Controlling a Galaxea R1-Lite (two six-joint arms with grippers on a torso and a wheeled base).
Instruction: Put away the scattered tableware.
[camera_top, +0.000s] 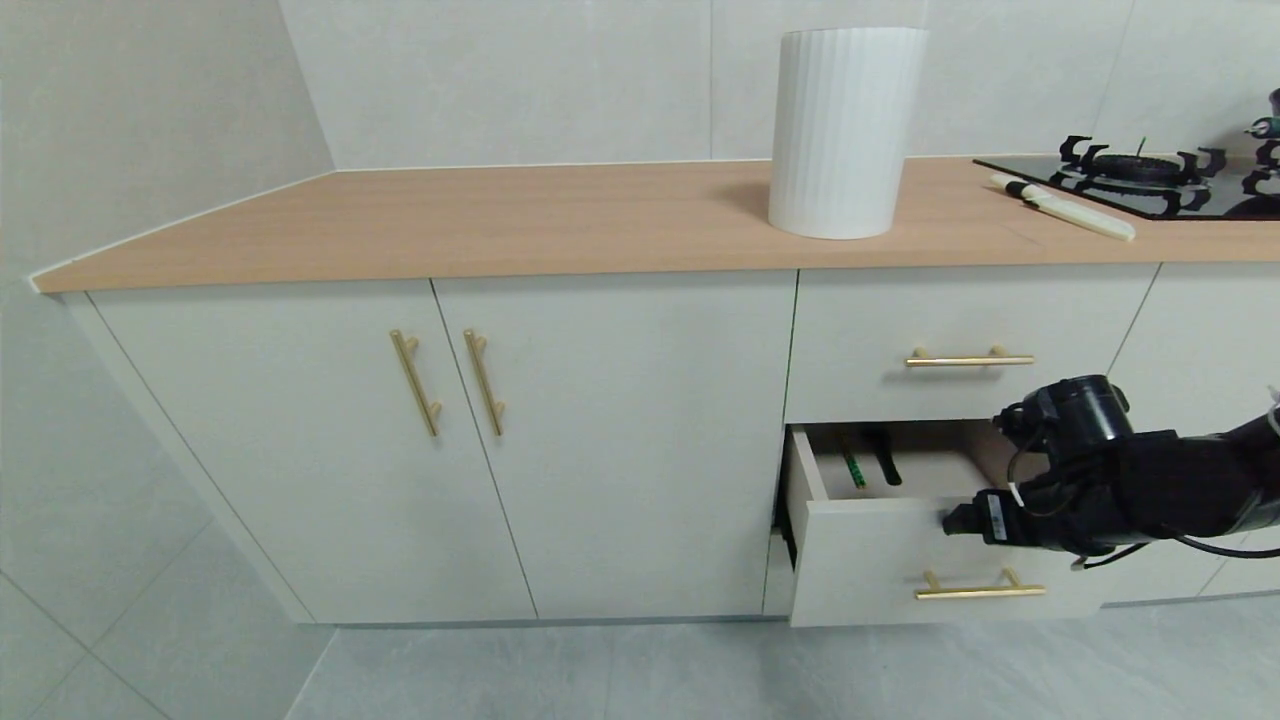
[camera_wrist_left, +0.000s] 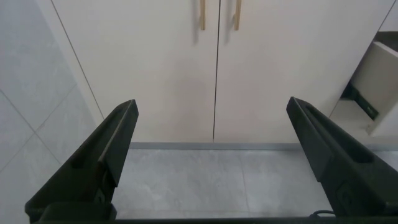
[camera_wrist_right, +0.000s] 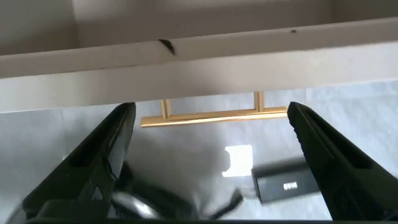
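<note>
A kitchen scene with a long wooden bench (camera_top: 500, 215) running over pale cabinets. On the bench stands a tall white ribbed cylinder (camera_top: 845, 130), upright. To the robot's right of it lies a knife (camera_top: 1065, 207) with a cream blade, flat on the bench just beside the front edge of a black hob (camera_top: 1150, 185). Under the bench, two cabinet doors (camera_top: 450, 450) with gold bar handles are closed. To their right is a stack of drawers: the top drawer (camera_top: 970, 320) is closed and the middle drawer (camera_top: 870, 560) is pulled out. Inside it, near the back, lie a thin green utensil (camera_top: 853, 468) and a black one (camera_top: 885, 462), side by side; what they are is too small to tell. The right claw (camera_top: 948, 520) sits at the top edge of the drawer's front panel, above its gold handle (camera_top: 980, 590); whether it touches the panel cannot be told. In the right wrist view this claw (camera_wrist_right: 210, 107) is spread wide and grips nothing, with the drawer front (camera_wrist_right: 199, 68) and its handle (camera_wrist_right: 214, 115) showing between the fingers and grey floor below. In the left wrist view the left claw (camera_wrist_left: 210, 106) is likewise spread wide and grips nothing. It hangs low over the grey floor (camera_wrist_left: 205, 180) and faces the closed doors, with a corner of the open drawer (camera_wrist_left: 379, 74) off to one side.
</note>
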